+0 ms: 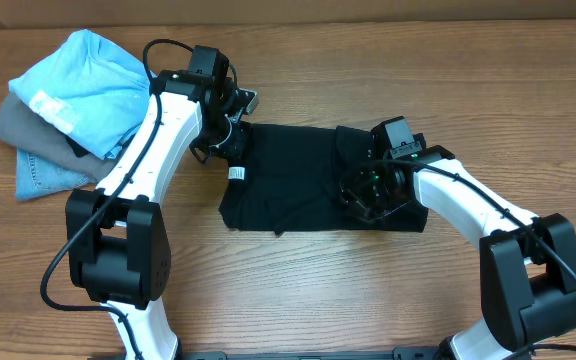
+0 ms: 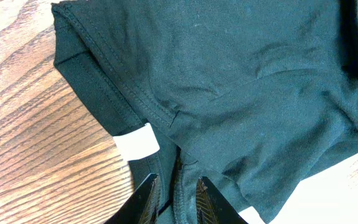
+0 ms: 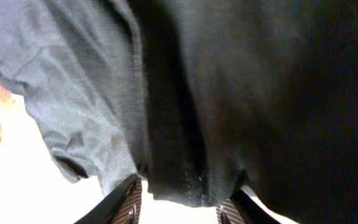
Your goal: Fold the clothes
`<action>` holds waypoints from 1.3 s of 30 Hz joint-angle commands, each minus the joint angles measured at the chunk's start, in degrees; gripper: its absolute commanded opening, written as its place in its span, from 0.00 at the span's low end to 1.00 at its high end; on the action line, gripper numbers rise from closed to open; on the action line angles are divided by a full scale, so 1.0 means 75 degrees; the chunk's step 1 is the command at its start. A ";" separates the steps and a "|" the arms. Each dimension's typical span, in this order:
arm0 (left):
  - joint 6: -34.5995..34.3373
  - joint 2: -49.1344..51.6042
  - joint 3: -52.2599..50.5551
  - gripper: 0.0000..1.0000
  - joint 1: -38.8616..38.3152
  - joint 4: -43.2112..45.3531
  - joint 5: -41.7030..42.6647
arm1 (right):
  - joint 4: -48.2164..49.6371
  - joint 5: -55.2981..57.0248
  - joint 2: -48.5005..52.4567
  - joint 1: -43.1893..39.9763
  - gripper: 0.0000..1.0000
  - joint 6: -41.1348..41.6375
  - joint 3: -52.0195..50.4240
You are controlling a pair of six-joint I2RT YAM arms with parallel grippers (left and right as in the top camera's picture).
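Observation:
A black garment (image 1: 298, 185) lies spread on the wooden table, its right part bunched into a fold. My left gripper (image 1: 230, 142) is at its upper left corner. In the left wrist view the jaws (image 2: 178, 200) are part open above the garment, next to a white label (image 2: 138, 142). My right gripper (image 1: 364, 190) is over the bunched right part. In the right wrist view its fingers (image 3: 180, 208) are partly open, with the dark fabric edge (image 3: 191, 180) hanging between them.
A pile of clothes sits at the far left: a light blue shirt (image 1: 88, 85) on top, a grey piece (image 1: 16, 120) and a blue piece (image 1: 40, 178) under it. Bare wood table (image 1: 318, 290) lies in front of the garment.

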 commanded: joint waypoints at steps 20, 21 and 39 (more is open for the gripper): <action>0.0038 -0.0128 0.0157 0.24 0.0041 0.0055 -0.0009 | 0.0201 -0.0423 -0.0204 -0.0443 0.05 -0.0047 -0.0020; 0.0035 -0.0128 0.0157 0.23 0.0041 0.0052 -0.0009 | 0.0230 -0.0600 -0.0204 -0.0417 0.04 -0.0128 -0.0017; 0.0032 -0.0128 0.0157 0.25 0.0041 0.0181 0.0017 | -0.0562 -0.1751 -0.0533 0.0216 0.04 -0.1236 -0.0006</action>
